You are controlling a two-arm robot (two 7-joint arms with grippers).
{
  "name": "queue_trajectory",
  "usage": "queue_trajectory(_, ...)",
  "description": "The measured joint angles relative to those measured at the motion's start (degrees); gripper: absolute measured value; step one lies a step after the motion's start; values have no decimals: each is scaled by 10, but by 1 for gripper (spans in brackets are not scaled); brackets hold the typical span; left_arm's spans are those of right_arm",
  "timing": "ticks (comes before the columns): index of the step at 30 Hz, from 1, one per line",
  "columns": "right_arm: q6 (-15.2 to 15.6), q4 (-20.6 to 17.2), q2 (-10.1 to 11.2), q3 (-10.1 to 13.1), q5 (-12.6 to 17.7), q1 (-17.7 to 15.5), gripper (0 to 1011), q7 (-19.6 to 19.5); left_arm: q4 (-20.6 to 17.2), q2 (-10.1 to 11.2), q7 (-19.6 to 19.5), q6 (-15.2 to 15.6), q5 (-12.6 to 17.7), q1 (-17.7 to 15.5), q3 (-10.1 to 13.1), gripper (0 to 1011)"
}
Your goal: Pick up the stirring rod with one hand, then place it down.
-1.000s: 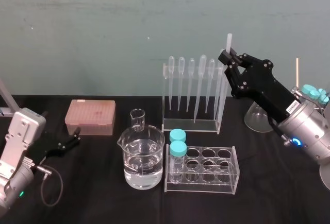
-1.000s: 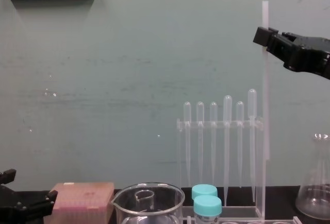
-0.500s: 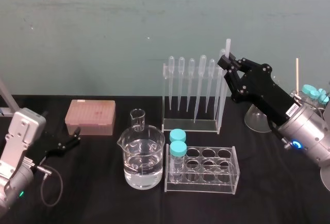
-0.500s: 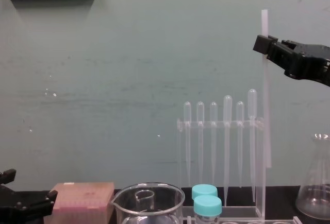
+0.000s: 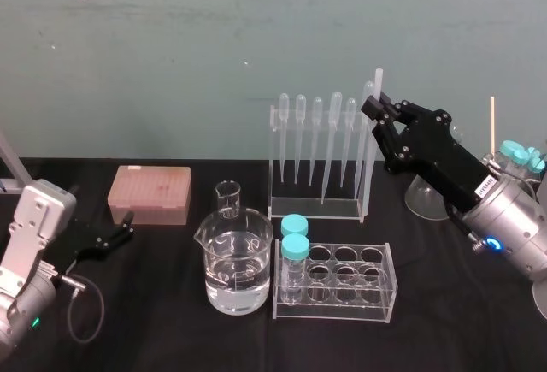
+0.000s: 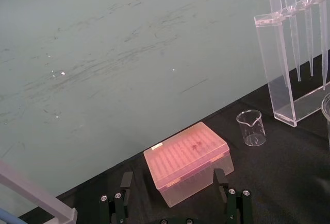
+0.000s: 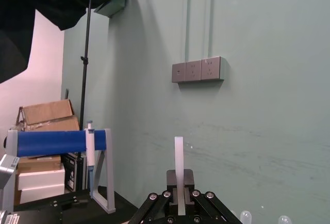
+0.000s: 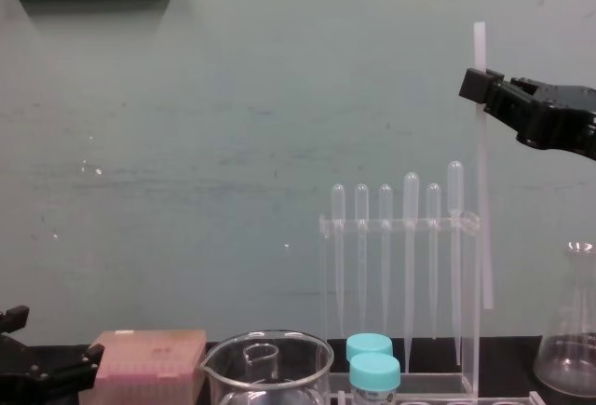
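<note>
right gripper [image 8: 477, 87] pinches the rod [image 8: 485, 237] near its top; rod hangs vertical beside the rack [image 8: 473, 330]; left gripper [image 5: 128, 224] idles, spread.

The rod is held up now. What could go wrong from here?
The right gripper holds the stirring rod near its top, so the long free end may swing. That end hangs close beside the pipette rack and could knock it while lowering. The left gripper sits parked at left.
</note>
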Motion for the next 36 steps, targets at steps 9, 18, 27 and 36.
queue_trajectory(9,0,-3,1,0,0,-3,66,-3,0,0,0,0,0,0,0,1000)
queue_trajectory(18,2,-3,0,-2,-2,-3,66,-3,0,0,0,0,0,0,0,1000)
queue_trajectory(27,4,-2,0,-4,-2,-3,66,-3,0,0,0,0,0,0,0,1000)
queue_trajectory(36,4,3,1,-5,-2,-3,66,0,0,0,0,0,0,0,0,1000)
